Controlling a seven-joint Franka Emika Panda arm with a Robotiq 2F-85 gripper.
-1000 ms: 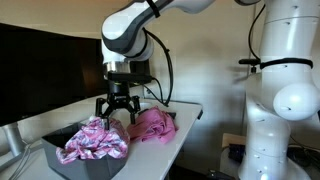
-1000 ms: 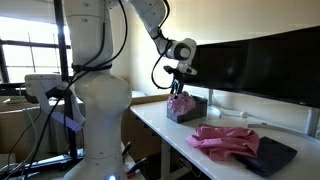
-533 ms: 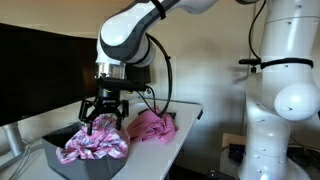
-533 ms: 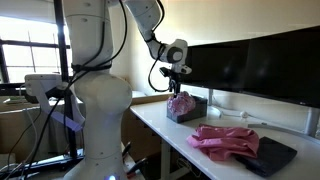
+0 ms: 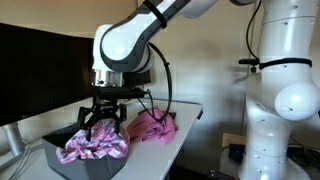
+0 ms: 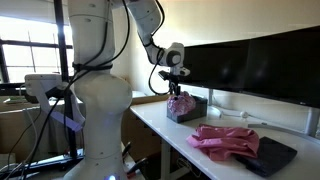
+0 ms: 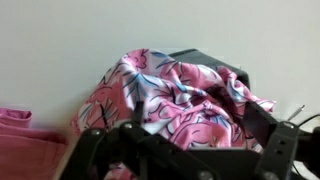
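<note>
A pink floral cloth [image 5: 93, 145] lies bunched in a dark grey bin [image 5: 52, 160] near the table's end; in an exterior view the same cloth [image 6: 181, 103] and bin [image 6: 190, 113] sit under the arm. My gripper [image 5: 100, 122] hangs open down at the cloth, fingers spread, the cloth's bunched top between them. In the wrist view the floral cloth [image 7: 180, 95] fills the middle, with the gripper [image 7: 190, 140] over it and its dark fingers [image 7: 270, 130] on either side. A plain pink cloth [image 5: 152, 125] lies on the table beside the bin, seen also in the other exterior view [image 6: 225, 141].
Dark monitors [image 6: 255, 60] stand along the back of the white table [image 6: 170, 135]. A dark flat pad [image 6: 272, 155] lies under the plain pink cloth's far end. The robot's white base [image 5: 280, 100] rises beside the table.
The gripper has moved sideways slightly, still over the floral cloth in the bin, and a little lower. Its jaws stayed open.
</note>
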